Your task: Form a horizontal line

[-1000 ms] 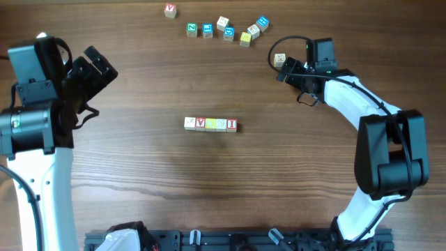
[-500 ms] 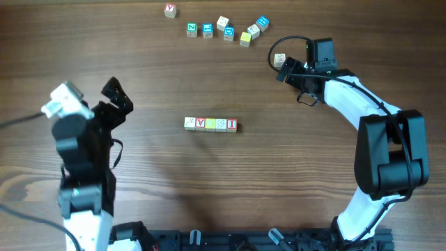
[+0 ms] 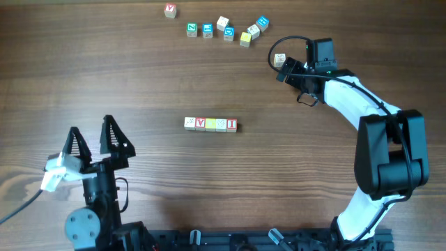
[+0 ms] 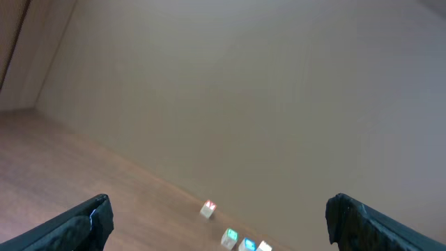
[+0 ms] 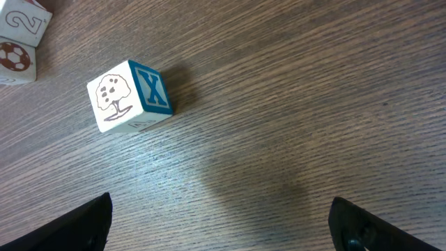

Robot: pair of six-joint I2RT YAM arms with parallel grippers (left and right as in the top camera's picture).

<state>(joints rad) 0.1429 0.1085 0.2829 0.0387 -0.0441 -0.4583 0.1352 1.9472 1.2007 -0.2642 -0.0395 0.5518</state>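
A row of several letter blocks [image 3: 210, 124] lies in a straight line at the table's middle. Loose blocks [image 3: 228, 31] are scattered at the far edge, one red-lettered block [image 3: 171, 10] apart to the left. A tree-and-X block [image 3: 280, 60] lies just ahead of my right gripper [image 3: 291, 71]. In the right wrist view this block [image 5: 129, 96] sits ahead and left of the open, empty jaws [image 5: 223, 230]. My left gripper [image 3: 90, 139] is open and empty at the front left. Its wrist view shows open jaws [image 4: 219, 226] and far blocks [image 4: 208, 209].
Two more blocks [image 5: 21, 35] show at the top left corner of the right wrist view. A black rail [image 3: 230, 240] runs along the front edge. Bare wood table [image 3: 160, 77] lies between the row and the far blocks.
My left arm has swung from the far left down to the front left, its open fingers now pointing toward the far side. The right arm and the blocks have not moved.
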